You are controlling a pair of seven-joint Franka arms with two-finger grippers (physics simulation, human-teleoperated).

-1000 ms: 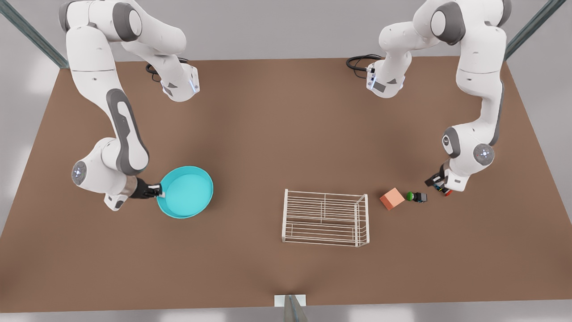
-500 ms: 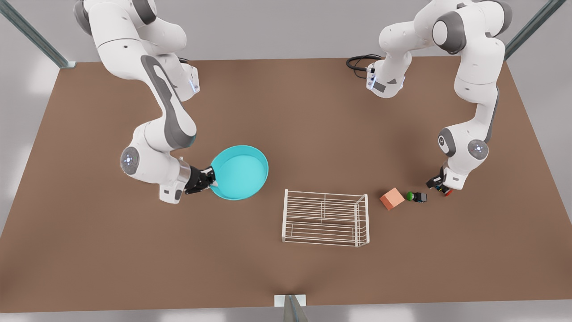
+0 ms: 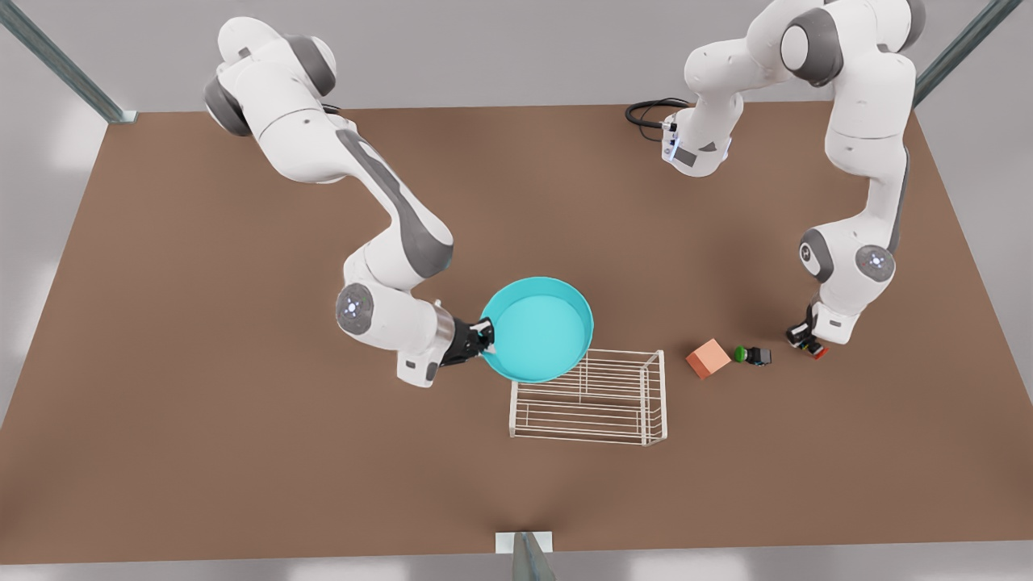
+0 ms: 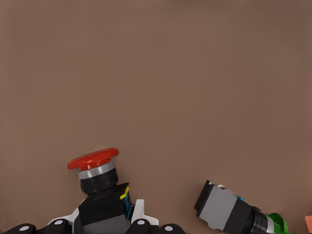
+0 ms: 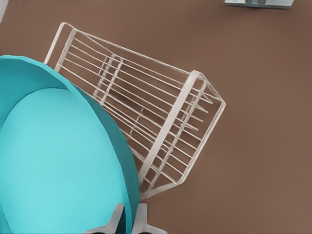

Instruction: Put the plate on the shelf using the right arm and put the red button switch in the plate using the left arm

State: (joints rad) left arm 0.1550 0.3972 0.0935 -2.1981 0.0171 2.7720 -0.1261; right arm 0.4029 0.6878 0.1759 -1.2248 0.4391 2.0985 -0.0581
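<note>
Round turquoise shallow plate point(image 3: 539, 331), raised rim, paler cyan inside: it is hanging level in the air, its near edge overlapping the rear corner of the rack toward the front view's left. Judged rigid, light and smooth-walled; the rim is the only purchase, and a one-sided pinch is likely to let it tip.

Small white two-tier wire shelf point(image 3: 587, 395): it is standing on the brown desk point(image 3: 242, 452), unladen.

Right tool point(image 3: 482, 336): it is pinching the plate's rim, one finger inside and one outside, seen close in the right wrist view point(image 5: 130, 220). Its arm is reaching low from the front view's left, elbow bent, wrist nearly horizontal.

Dark grey block switch with round red cap point(image 4: 97, 183): it is sitting at the front view's right, between closed fingers.

Left tool point(image 3: 807, 339): it is gripping the switch's body, cap left free; its arm is pointing steeply down.

Green-capped switch point(image 3: 752, 355) and salmon-orange cube point(image 3: 708, 358): they are lying nearby, apart.
</note>
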